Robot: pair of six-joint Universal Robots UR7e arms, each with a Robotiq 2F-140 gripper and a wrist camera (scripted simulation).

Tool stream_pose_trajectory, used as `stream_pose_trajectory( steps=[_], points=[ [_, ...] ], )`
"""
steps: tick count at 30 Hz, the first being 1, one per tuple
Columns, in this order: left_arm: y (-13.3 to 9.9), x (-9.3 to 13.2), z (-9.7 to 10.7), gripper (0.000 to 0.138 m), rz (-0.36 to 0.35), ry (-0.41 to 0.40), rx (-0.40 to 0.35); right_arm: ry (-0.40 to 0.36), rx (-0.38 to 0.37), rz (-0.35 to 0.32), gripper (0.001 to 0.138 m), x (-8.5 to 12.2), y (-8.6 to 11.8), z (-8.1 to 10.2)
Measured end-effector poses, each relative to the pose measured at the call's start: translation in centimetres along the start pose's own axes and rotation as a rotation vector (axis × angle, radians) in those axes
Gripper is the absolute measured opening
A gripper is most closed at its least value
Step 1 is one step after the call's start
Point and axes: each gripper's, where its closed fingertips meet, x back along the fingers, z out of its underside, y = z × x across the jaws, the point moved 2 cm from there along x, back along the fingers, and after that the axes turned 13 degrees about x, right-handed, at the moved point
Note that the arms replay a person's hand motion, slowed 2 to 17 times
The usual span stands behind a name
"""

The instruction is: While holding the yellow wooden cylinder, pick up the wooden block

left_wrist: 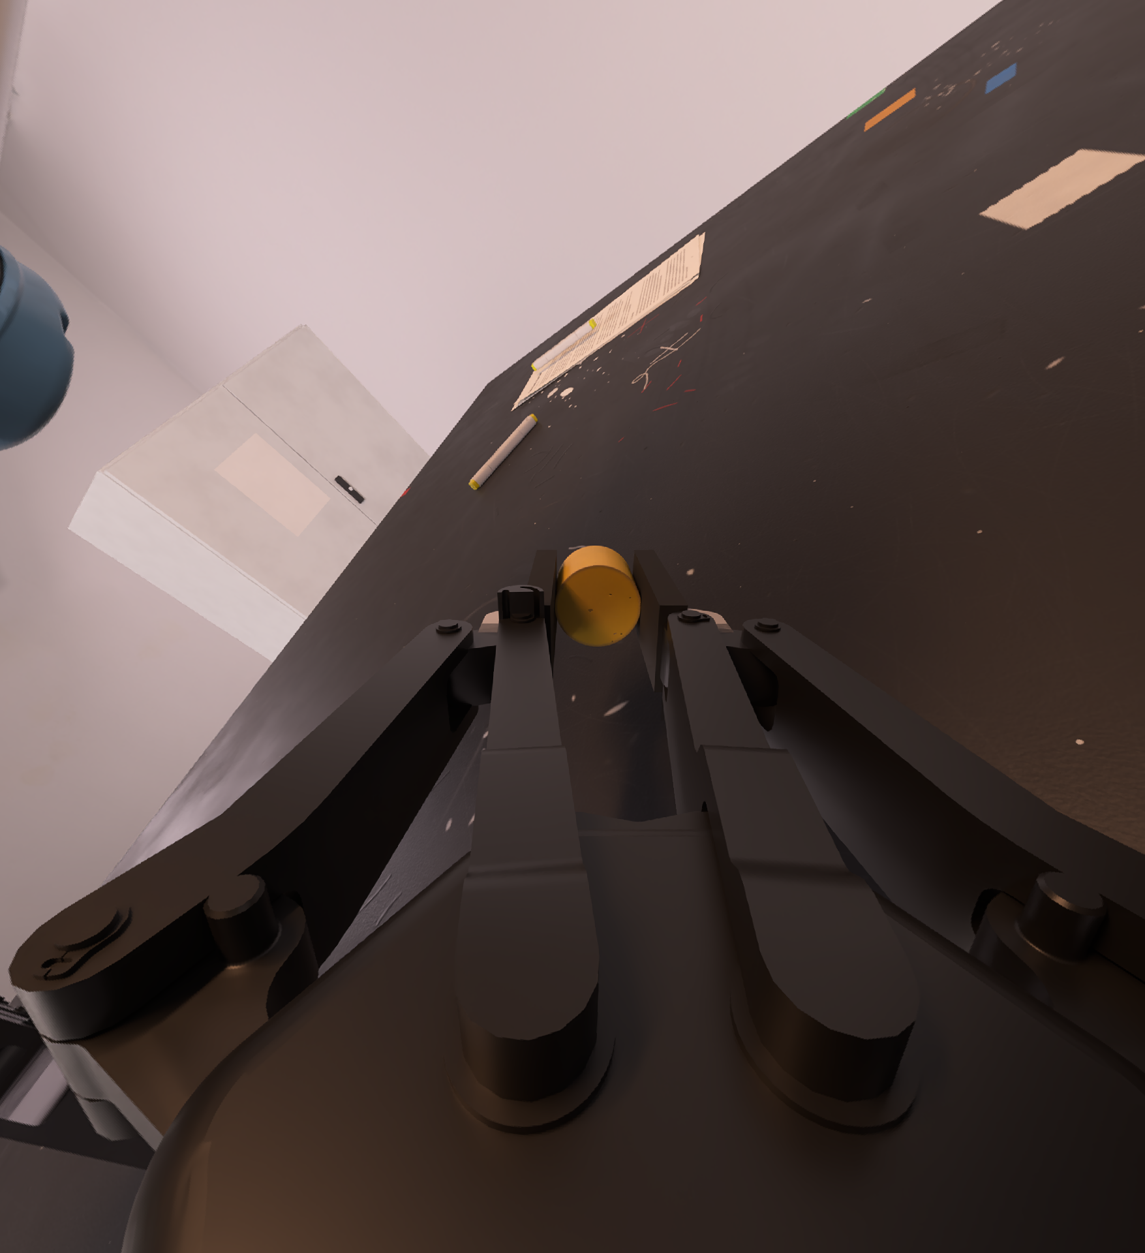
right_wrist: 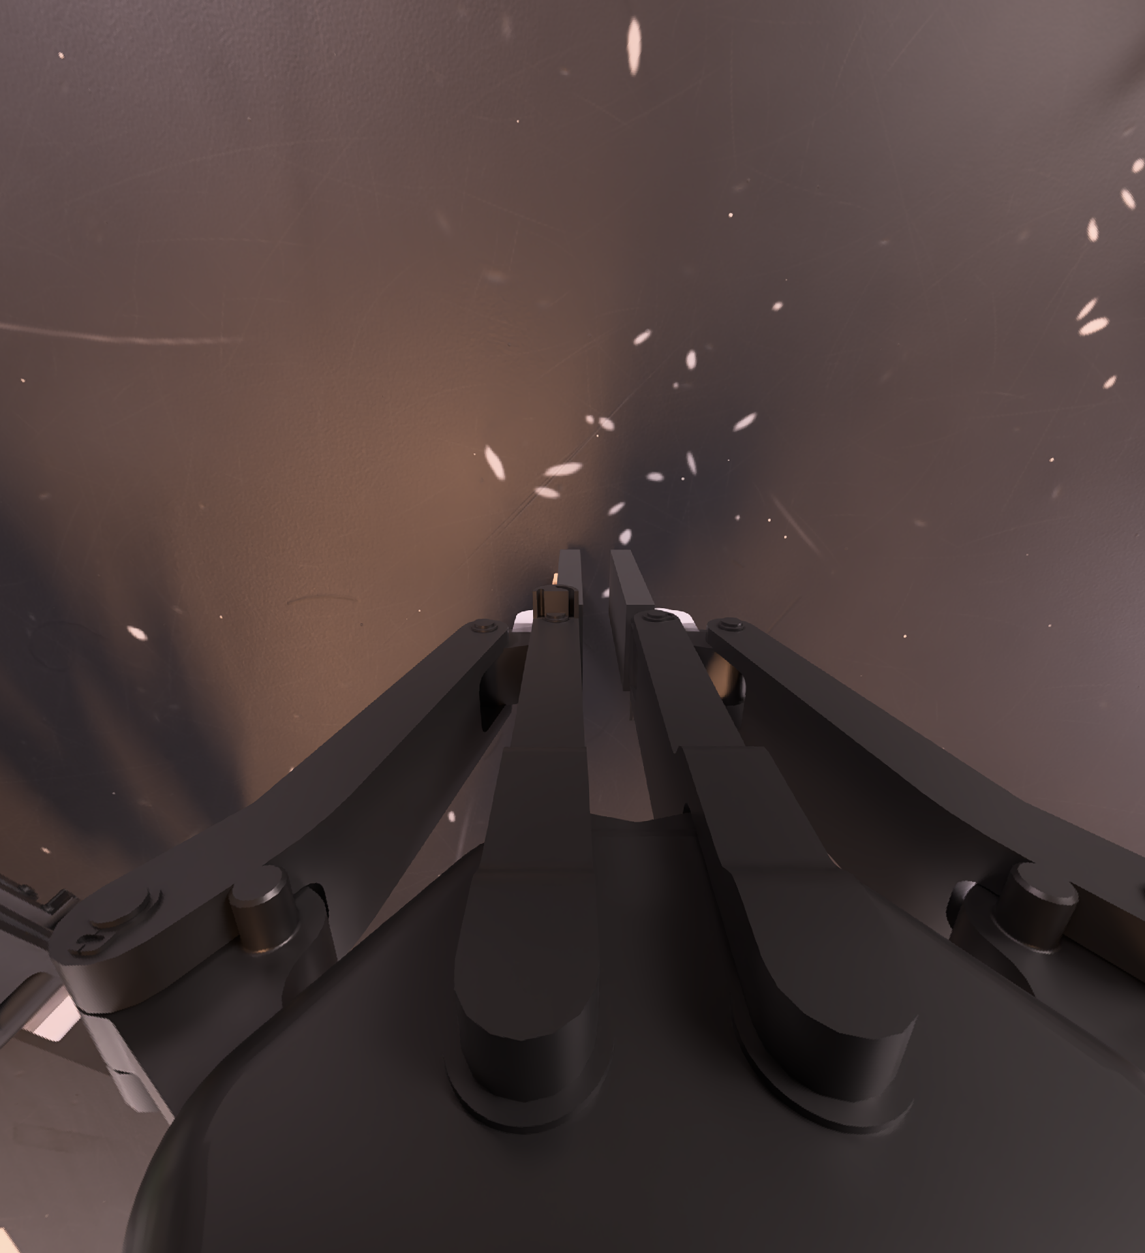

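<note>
L gripper is clamped on the short yellow wooden cylinder, held above the dark scuffed tabletop w/ a white marker pen beyond. R gripper has its fingers nearly together w/ nothing between, over the speckled tabletop; the wooden block isn't in either view.

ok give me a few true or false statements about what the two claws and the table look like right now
1. The left claw is shut on the yellow wooden cylinder. True.
2. A marker lies on the dark table beyond the cylinder. True.
3. The right claw grips the wooden block. False: its fingers stand nearly together with nothing between them, and no block shows in the right wrist view.
4. The printed paper sheet lies under the cylinder. False: it lies farther off, near the table edge, past the marker.
5. The table is spotless. False: pale flecks and scratches mark it.
</note>
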Motion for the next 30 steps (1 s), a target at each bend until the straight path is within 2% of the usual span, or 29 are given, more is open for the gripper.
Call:
stream_pose_trajectory(
  steps=[4,7,12,16,22,30],
  points=[
    [0.0,-0.1,0.0,0.03,0.0,0.001,-0.003,0.001,0.005,-0.002,0.009,0.0,0.2,-0.1],
    [0.0,-0.1,0.1,0.03,0.0,0.002,-0.005,-0.006,0.008,-0.012,0.001,0.0,0.4,-0.2],
    [0.0,-0.1,0.1,0.03,-0.001,0.003,-0.006,-0.018,0.022,0.022,0.001,0.1,0.4,-0.1],
    [0.1,-0.1,0.2,0.03,-0.003,0.004,-0.002,-0.066,0.028,0.048,0.001,0.5,0.8,-0.1],
    [0.1,-0.3,0.2,0.03,-0.003,0.01,-0.006,-0.154,0.0,0.049,0.001,1.6,1.3,0.5],
    [-0.4,-0.5,0.4,0.03,0.006,0.025,-0.037,-0.165,-0.043,-0.002,0.014,1.3,1.7,1.3]
  ],
)
